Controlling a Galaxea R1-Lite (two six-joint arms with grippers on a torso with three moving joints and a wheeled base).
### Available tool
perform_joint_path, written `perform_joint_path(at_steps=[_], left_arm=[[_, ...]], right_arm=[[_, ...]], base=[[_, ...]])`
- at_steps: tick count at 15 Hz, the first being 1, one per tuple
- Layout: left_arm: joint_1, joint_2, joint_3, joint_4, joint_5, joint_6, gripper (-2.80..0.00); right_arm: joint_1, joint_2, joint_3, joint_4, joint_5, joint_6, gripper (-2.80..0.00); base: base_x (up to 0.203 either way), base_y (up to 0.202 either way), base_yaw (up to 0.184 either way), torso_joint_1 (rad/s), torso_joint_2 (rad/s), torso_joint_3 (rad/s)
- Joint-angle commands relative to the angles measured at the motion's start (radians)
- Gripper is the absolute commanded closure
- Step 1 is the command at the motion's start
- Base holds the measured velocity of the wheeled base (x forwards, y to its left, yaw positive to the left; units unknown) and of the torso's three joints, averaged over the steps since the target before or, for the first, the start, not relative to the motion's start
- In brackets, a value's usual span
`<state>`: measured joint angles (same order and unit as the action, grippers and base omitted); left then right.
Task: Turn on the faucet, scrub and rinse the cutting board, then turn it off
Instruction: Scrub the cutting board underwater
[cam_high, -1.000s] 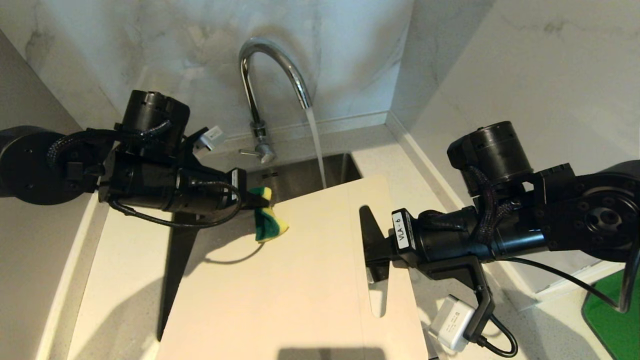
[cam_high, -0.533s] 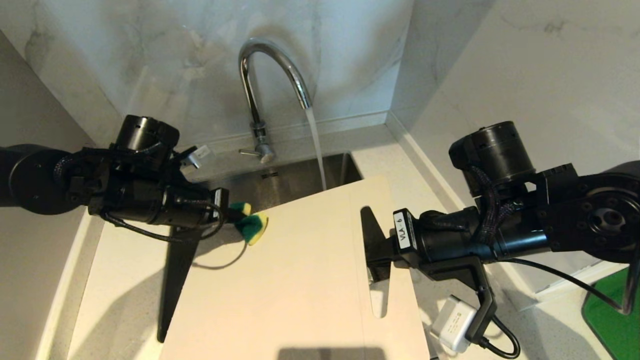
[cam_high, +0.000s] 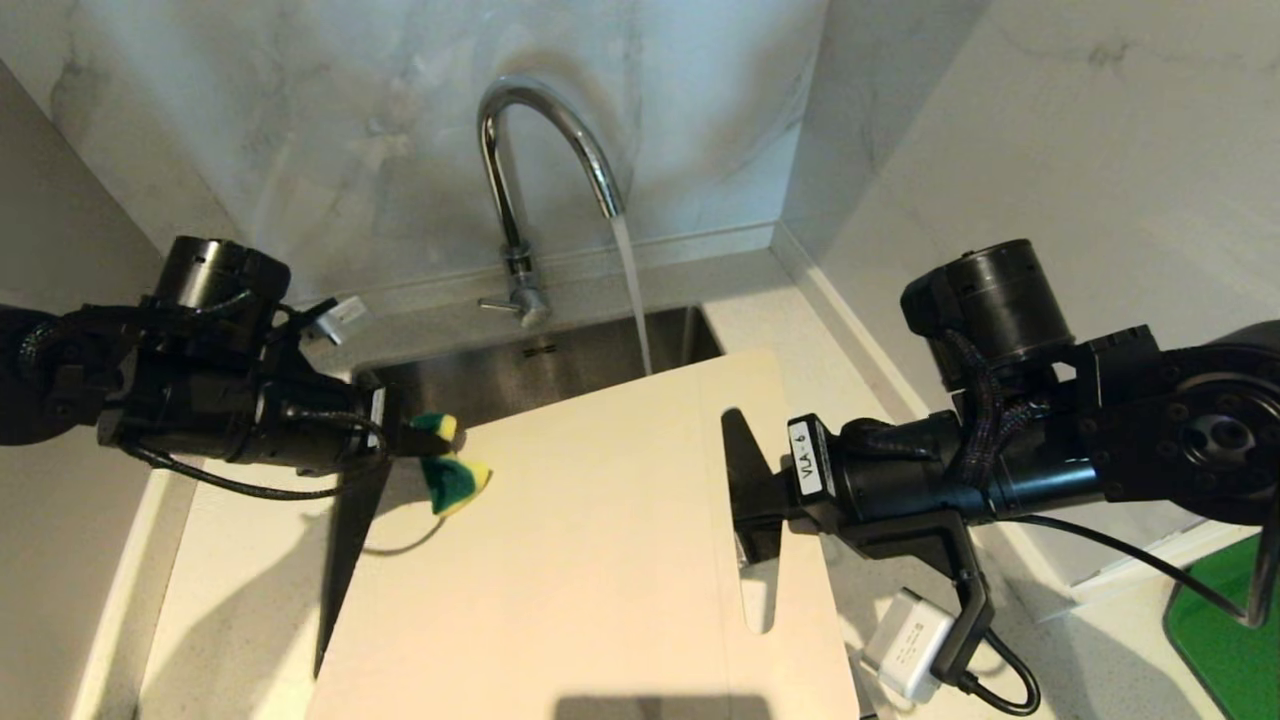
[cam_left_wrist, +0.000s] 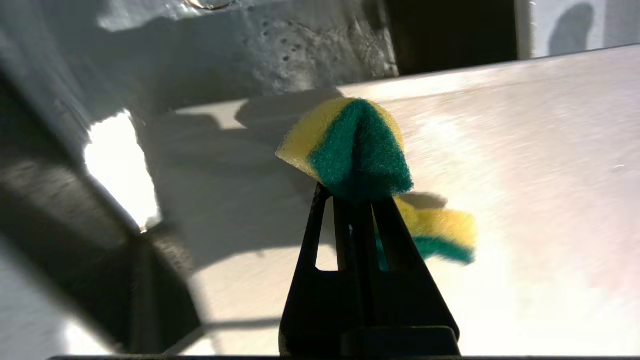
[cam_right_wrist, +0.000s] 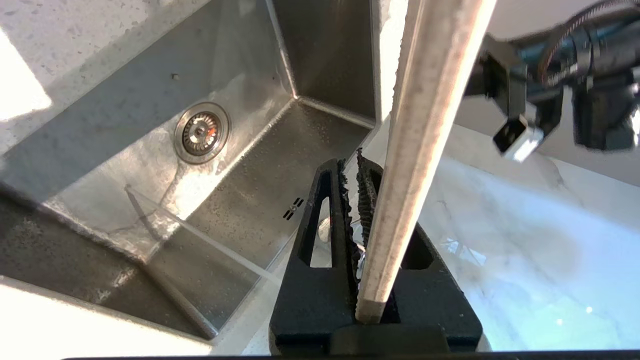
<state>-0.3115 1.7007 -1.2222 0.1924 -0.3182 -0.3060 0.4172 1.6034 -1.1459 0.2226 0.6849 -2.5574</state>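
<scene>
Two hands share the job. Left hand (cam_high: 415, 440), at centre left of the head view, is clamped on a green-and-yellow sponge (cam_high: 452, 480), pinched so hard that it folds around the fingertips; the left wrist view shows the fingers (cam_left_wrist: 357, 220) together with the sponge (cam_left_wrist: 350, 150) bulging past them. It sits at the board's upper left corner, and whether the sponge touches the board there I cannot tell. Held by its middle like this, the yellow face points at the board, which suits scrubbing.

Right hand (cam_high: 745, 500), at centre right, is clamped on the board's right long edge, with a finger through the handle slot; the right wrist view shows the edge of the board (cam_right_wrist: 415, 150) wedged between its fingers (cam_right_wrist: 330, 210). That grip seems meant to steady the board against the sponge's push.

Board (cam_high: 600, 560) fills the lower centre of the frame, tilted, with its far end over the sink (cam_high: 520, 365), probably so rinse water drains into the basin rather than onto the surface (cam_high: 230, 560).

Faucet (cam_high: 520, 170) stands at upper centre, running; the stream drops behind the board's far edge into the sink. Judging by this, turning on is done, scrubbing is under way, and turning off remains.
</scene>
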Motion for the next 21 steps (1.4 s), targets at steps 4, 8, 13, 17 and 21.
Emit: perform_joint_path(at_steps=[4, 8, 13, 17, 21], left_arm=[[0.197, 0.019, 0.069, -0.006, -0.095, 0.075, 0.0], [0.25, 0.027, 0.095, -0.016, -0.147, 0.083, 0.0], [0.143, -0.105, 0.031, -0.008, -0.162, -0.004, 0.0], [-0.023, -0.174, -0.064, 0.04, -0.14, -0.122, 0.0], [-0.223, -0.206, -0.077, 0.064, -0.068, -0.209, 0.0]], right_arm=[[-0.001, -0.01, 0.0, 0.001, 0.004, -0.015, 0.0], [-0.001, -0.022, 0.002, 0.001, 0.004, -0.014, 0.0], [-0.001, -0.02, 0.006, 0.001, 0.004, -0.009, 0.0], [-0.001, -0.025, 0.005, 0.001, 0.004, -0.005, 0.0], [0.002, -0.003, -0.007, -0.069, 0.002, 0.048, 0.0]], base=[[0.0, 0.0, 0.0, 0.0, 0.0, 0.0], [0.0, 0.0, 0.0, 0.0, 0.0, 0.0], [0.0, 0.0, 0.0, 0.0, 0.0, 0.0], [0.0, 0.0, 0.0, 0.0, 0.0, 0.0], [0.0, 0.0, 0.0, 0.0, 0.0, 0.0]])
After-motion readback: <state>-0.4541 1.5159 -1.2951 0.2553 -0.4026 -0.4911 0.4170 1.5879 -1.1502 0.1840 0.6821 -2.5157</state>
